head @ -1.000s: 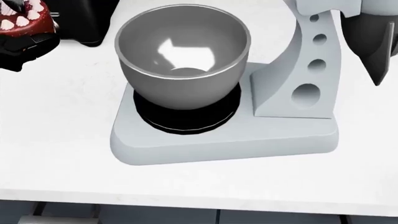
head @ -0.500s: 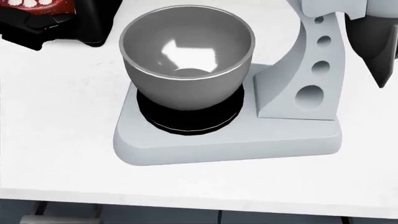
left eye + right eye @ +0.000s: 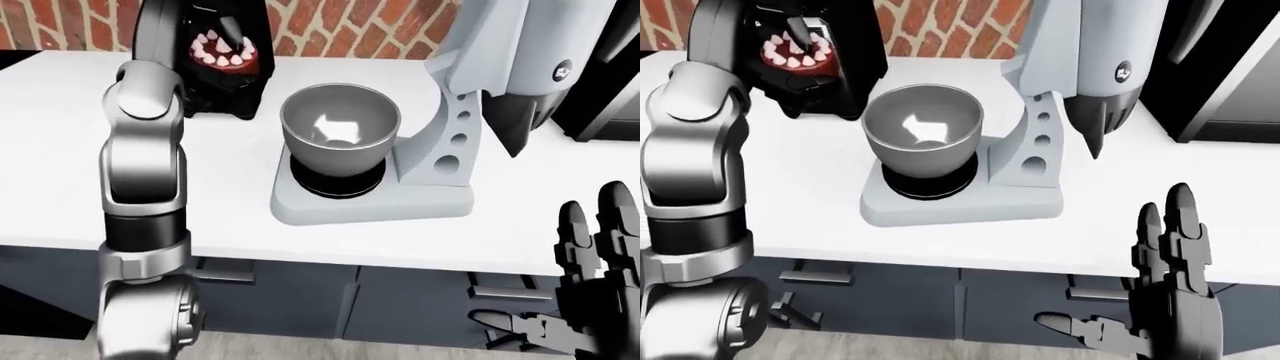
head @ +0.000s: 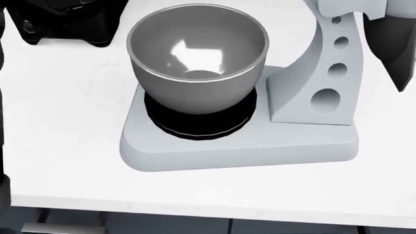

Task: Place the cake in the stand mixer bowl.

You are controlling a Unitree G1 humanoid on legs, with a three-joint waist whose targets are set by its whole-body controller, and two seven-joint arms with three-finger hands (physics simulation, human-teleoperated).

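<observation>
The cake (image 3: pixel 222 52), dark red with white dollops round its rim, is held up at the upper left of the eye views, left of and beyond the bowl. My left hand (image 3: pixel 790 75) is shut on it from below, dark against a black appliance. The grey stand mixer bowl (image 4: pixel 198 53) sits empty on the white stand mixer (image 3: pixel 440 150), whose head (image 3: pixel 520 45) is tilted up. In the head view the cake is out of sight. My right hand (image 3: pixel 1170 277) hangs open low at the right, below the counter edge.
A black appliance (image 3: pixel 235 90) stands just behind the cake, against a brick wall (image 3: pixel 340 26). Another dark appliance (image 3: pixel 610 82) is at the right. The white counter (image 3: pixel 60 150) ends near the views' bottom, with grey drawers (image 3: pixel 300 300) beneath.
In the head view my left hand has carried the cake upward and rightward out past the top edge; only a dark part of the hand remains at top left. The mixer has barely shifted.
</observation>
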